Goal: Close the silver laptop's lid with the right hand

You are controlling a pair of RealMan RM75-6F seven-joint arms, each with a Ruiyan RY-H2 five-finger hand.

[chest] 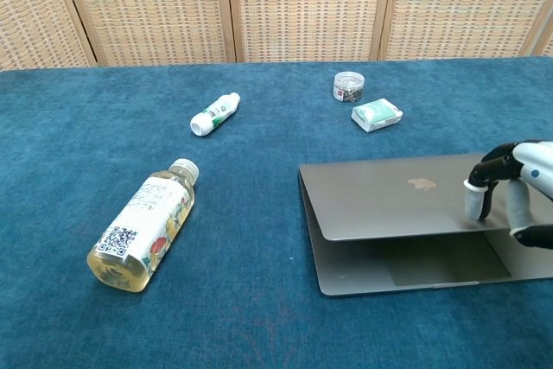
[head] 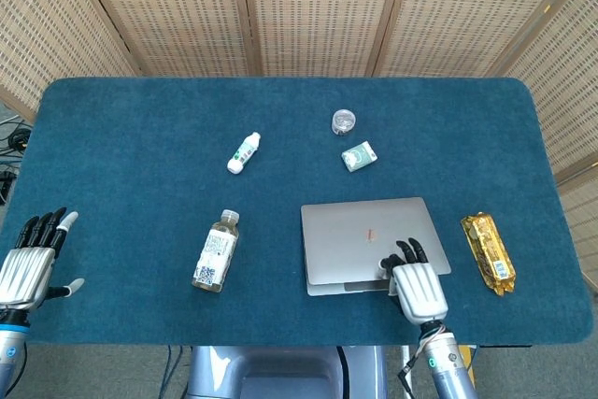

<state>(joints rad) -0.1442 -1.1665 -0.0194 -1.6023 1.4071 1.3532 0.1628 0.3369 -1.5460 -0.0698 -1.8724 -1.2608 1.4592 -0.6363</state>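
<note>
The silver laptop (head: 369, 235) (chest: 389, 196) lies right of the table's middle, its lid lowered almost flat with a thin strip of the base showing along the front edge. My right hand (head: 414, 284) (chest: 516, 196) presses its fingertips (chest: 474, 199) down on the lid's front right corner and holds nothing. At the table's near left edge my left hand (head: 33, 263) hovers with fingers spread and nothing in it; the chest view does not show it.
A large juice bottle (head: 216, 251) (chest: 145, 225) lies left of the laptop. A small white bottle (head: 243, 152) (chest: 214, 113), a clear jar (head: 344, 121) (chest: 348, 85) and a green-white packet (head: 359, 156) (chest: 377, 114) lie behind it. A gold snack bar (head: 487, 251) lies right of the laptop.
</note>
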